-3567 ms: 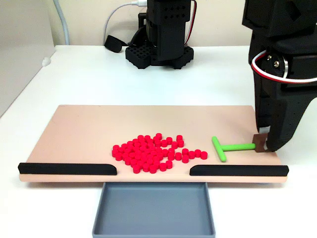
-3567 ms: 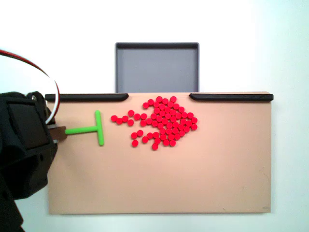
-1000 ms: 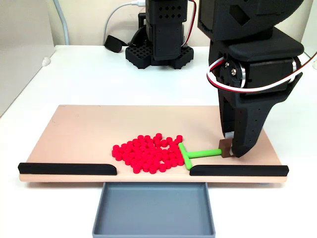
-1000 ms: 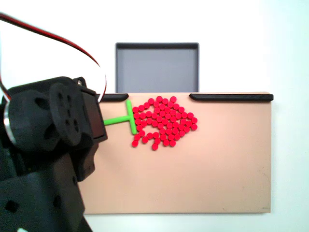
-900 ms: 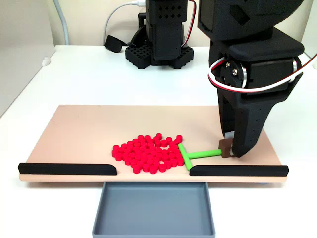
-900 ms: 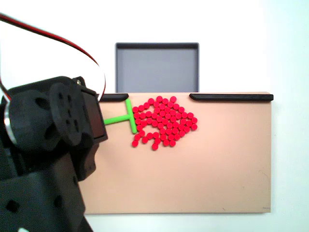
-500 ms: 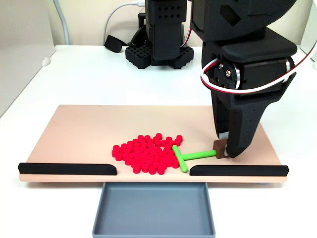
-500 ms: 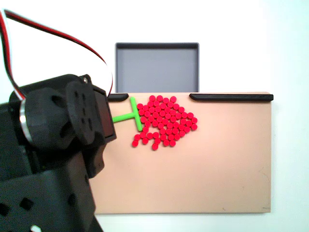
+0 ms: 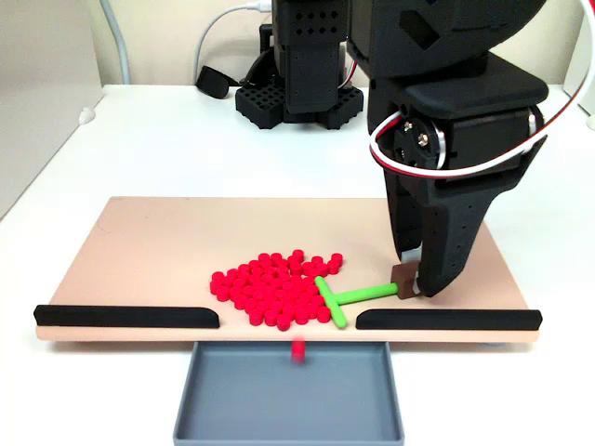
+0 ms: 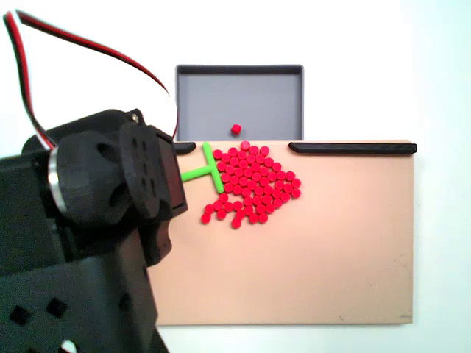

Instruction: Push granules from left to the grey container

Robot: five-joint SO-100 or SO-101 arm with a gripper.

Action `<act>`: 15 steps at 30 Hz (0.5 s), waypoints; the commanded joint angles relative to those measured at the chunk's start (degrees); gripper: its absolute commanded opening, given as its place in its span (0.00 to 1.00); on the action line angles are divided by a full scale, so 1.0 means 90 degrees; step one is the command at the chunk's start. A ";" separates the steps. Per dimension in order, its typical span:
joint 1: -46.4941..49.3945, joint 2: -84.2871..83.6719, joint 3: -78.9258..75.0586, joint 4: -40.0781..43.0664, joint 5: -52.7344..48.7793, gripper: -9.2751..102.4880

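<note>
Apparently one pellet [image 10: 235, 129] in the grey container [image 10: 239, 73]; end effector [image 9: 416, 282] gripping green pusher [image 9: 337, 299].

Small bright red plastic granules [image 9: 275, 288] look smooth, slightly glossy. Shallow blue-grey plastic container [image 9: 288, 398]: matt, smooth walls. Flat tan board [image 10: 316, 257] w/ matt, faintly scuffed finish. Green T-shaped plastic pusher [image 9: 340, 300], satin. Black plastic gripper [image 9: 415, 283]: matt, finely textured, prob. 3D-printed.

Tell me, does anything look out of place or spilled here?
Only one red pellet has gone over the board's edge, into the grey tray; in the front fixed view it is blurred, mid-fall. The rest of the pile sits on the board. Nothing spilled outside.
</note>
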 commanded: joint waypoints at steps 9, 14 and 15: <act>0.0098 0.0020 0.0029 -0.0039 -0.0488 0.08; 0.0127 0.0029 0.0020 -0.0039 -0.0703 0.08; 0.0137 0.0039 0.0020 -0.0039 -0.0723 0.08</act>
